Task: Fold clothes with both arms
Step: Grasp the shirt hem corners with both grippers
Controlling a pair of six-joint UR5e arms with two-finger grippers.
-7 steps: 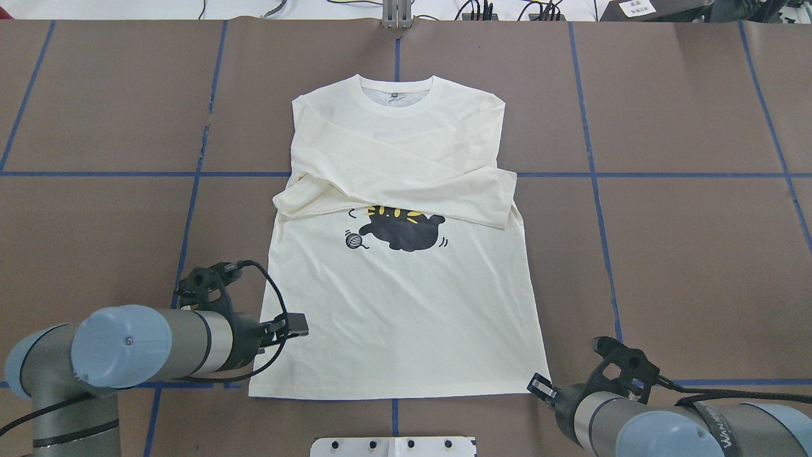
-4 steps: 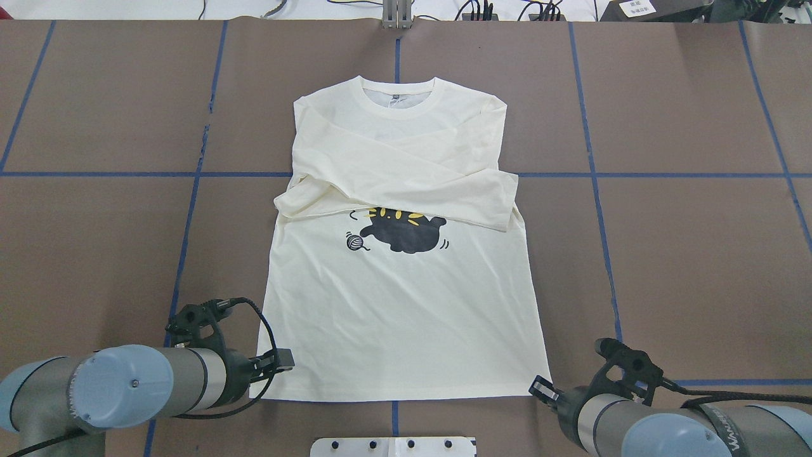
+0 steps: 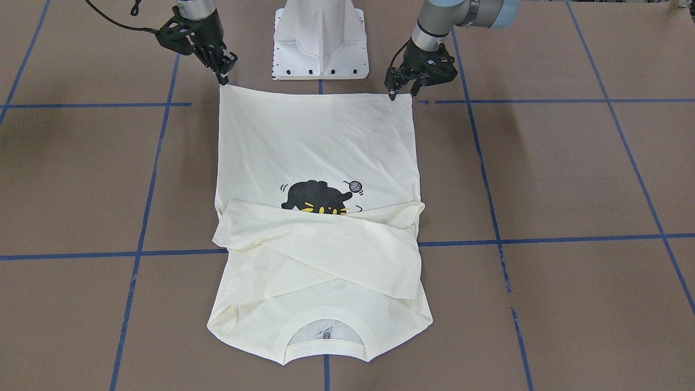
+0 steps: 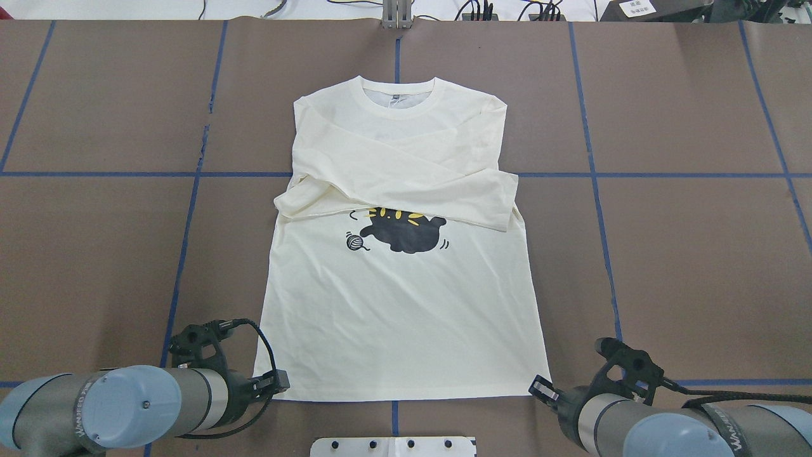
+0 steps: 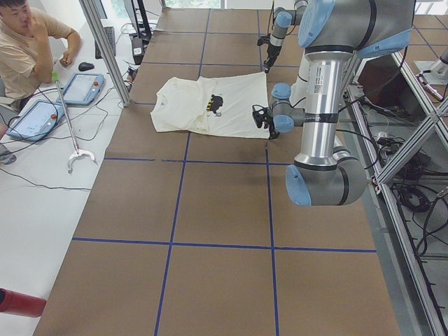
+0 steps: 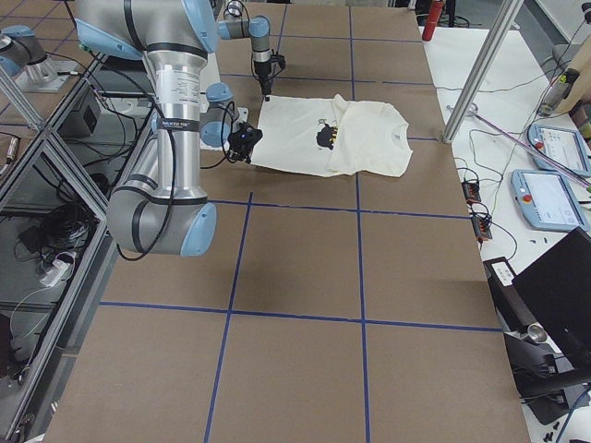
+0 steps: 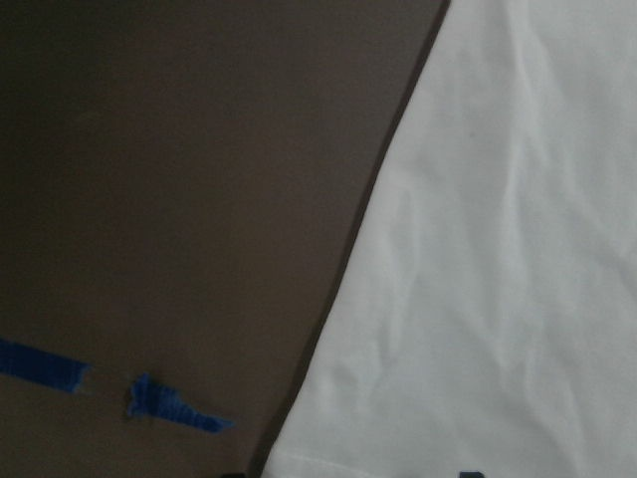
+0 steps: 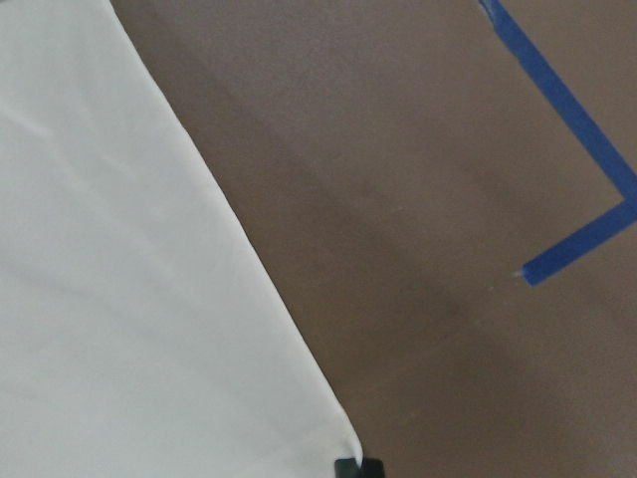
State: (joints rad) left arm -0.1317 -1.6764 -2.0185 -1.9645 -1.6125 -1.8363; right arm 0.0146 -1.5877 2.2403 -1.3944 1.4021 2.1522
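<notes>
Soft, light T-shirt (image 4: 406,317), will sag: pinch both ends of hem (image 4: 393,398). The left gripper (image 4: 281,381) and right gripper (image 4: 539,386) are there; the left is spread, the right pinching.

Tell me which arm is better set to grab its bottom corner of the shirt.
Right, by a little. The right gripper sits right at its corner of the shirt; its wrist view shows a fingertip at the corner's tip. The left gripper hangs over the hem, slightly inside its corner.
</notes>
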